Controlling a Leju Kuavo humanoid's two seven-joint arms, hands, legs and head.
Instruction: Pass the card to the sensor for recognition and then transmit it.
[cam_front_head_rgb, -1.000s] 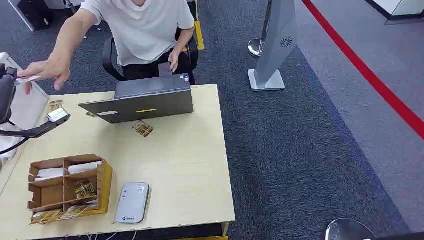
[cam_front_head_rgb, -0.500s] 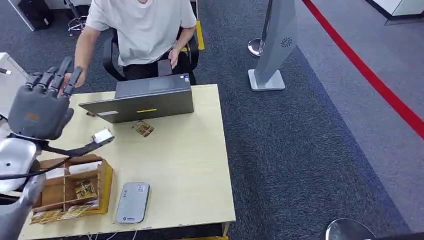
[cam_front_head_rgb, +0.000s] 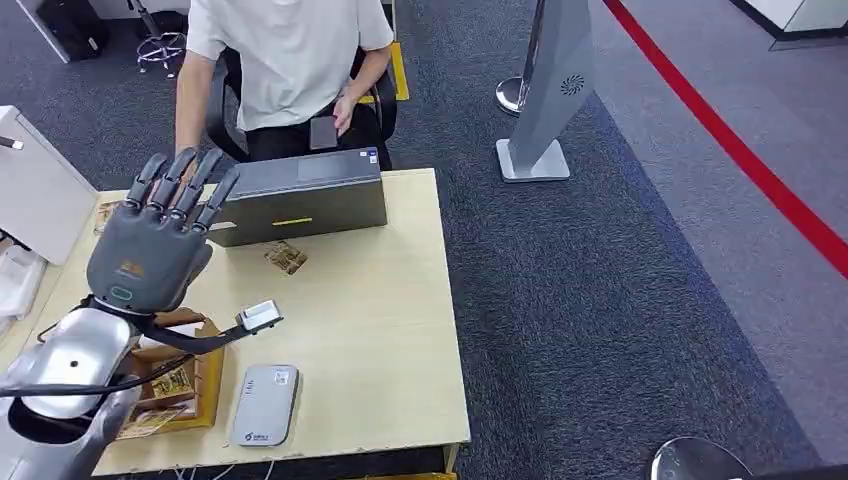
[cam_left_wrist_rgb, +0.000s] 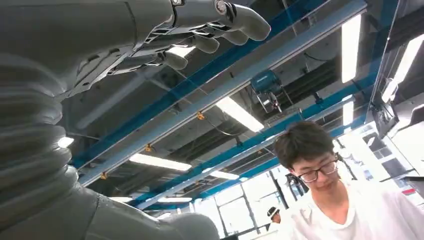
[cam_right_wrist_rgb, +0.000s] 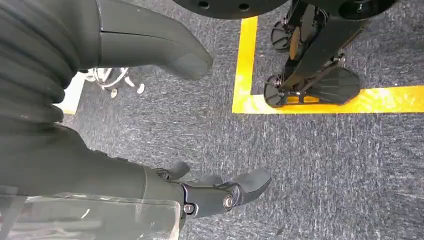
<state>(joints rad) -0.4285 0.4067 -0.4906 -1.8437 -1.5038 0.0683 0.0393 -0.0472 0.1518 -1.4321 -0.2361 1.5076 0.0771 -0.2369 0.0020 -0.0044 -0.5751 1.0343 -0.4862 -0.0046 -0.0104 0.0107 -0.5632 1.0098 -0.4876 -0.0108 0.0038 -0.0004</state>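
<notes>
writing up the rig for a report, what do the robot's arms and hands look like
The left arm is shiny silver with rounded shells and a thin black cable along it. The left hand has a matte grey back bearing a small orange mark, darker segmented fingers and a grey ribbed wrist cover. The right hand looks dark grey, with the same ribbed cover.

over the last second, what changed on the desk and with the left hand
The left hand swung in from the desk's far-left edge to above the cardboard organizer, fingers spread, holding nothing. The person drew their outstretched arm back. Laptop, grey card reader and loose card stayed put.
</notes>
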